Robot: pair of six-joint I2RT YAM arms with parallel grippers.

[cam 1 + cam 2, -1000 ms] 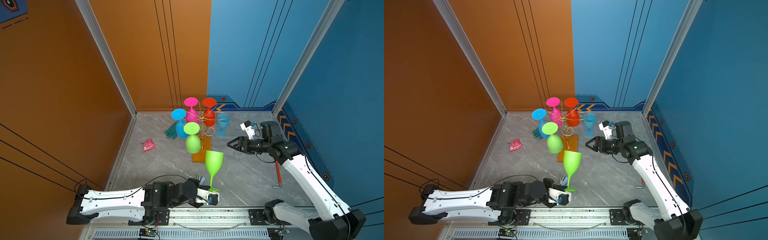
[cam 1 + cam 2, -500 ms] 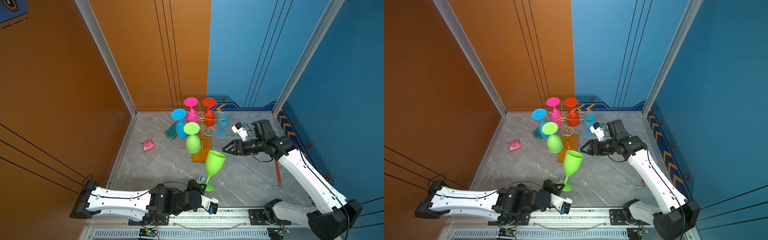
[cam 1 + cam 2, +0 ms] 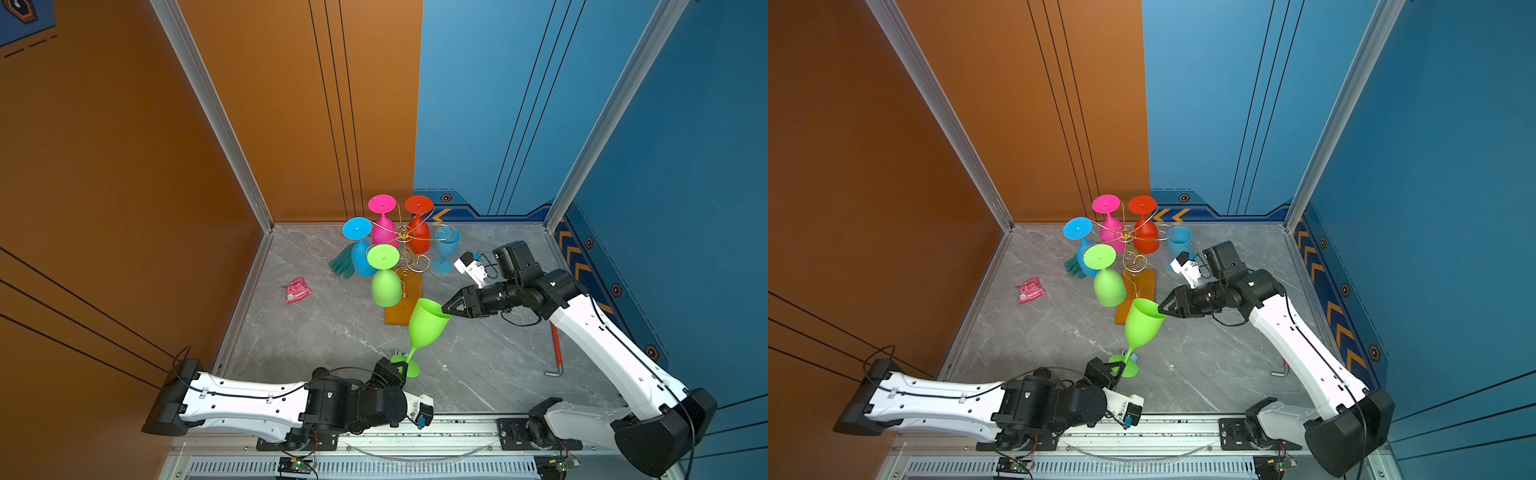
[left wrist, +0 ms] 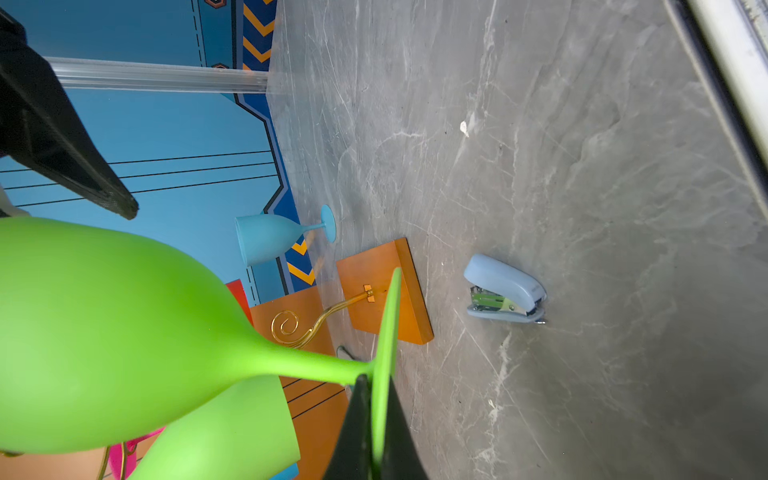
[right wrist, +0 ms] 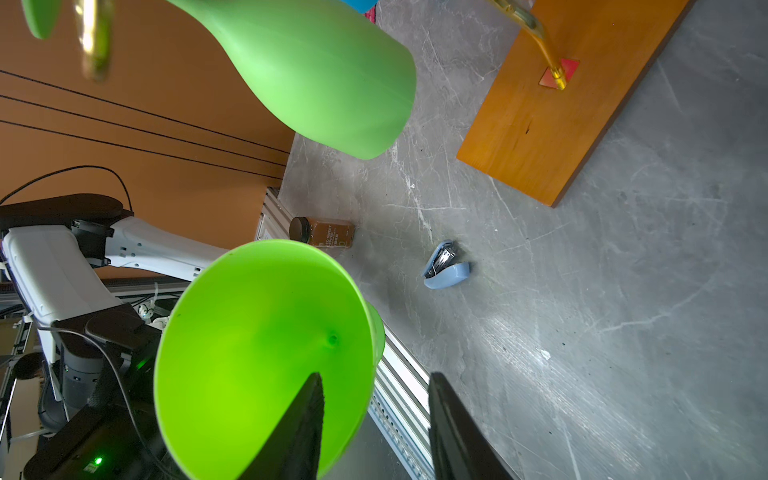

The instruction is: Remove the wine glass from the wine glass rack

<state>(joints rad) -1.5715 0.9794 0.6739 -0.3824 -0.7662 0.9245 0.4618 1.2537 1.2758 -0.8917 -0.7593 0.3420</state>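
Left gripper (image 4: 376, 384) — clamped tight on the flat foot of the green wine glass (image 3: 428, 326), black fingers either side of the disc's edge. The left wrist view shows this pinch plainly; the top views give only a dark tip at the foot.

Right gripper (image 5: 376, 376) — jaws apart, astride the bowl's rim: one finger (image 5: 305, 415) inside the bowl, its mate outside with a gap to the wall. Only the right wrist view shows that; in both top views the tips merely meet the rim.

The glass is off the wine glass rack (image 3: 409, 291), tilted, bowl up, just in front of the wooden base. Matte, opaque, tulip-shaped bowl, thin stem.

Rack: thin gold wire with spiral curls on an orange-brown grained plank. Hanging foot-up from it: pink glass (image 3: 382, 230), red glass (image 3: 419, 239), blue glass (image 3: 361, 262), second green glass (image 3: 385, 286). A pale blue glass (image 3: 446, 245) stands upright beside it.

Grey marble-pattern table (image 3: 478, 374). Pale blue stapler (image 4: 505, 291): clear in both wrist views, nearly hidden in the top views. Brown jar (image 5: 324, 235) standing upright, black lid, right wrist view only; label print too small to read.
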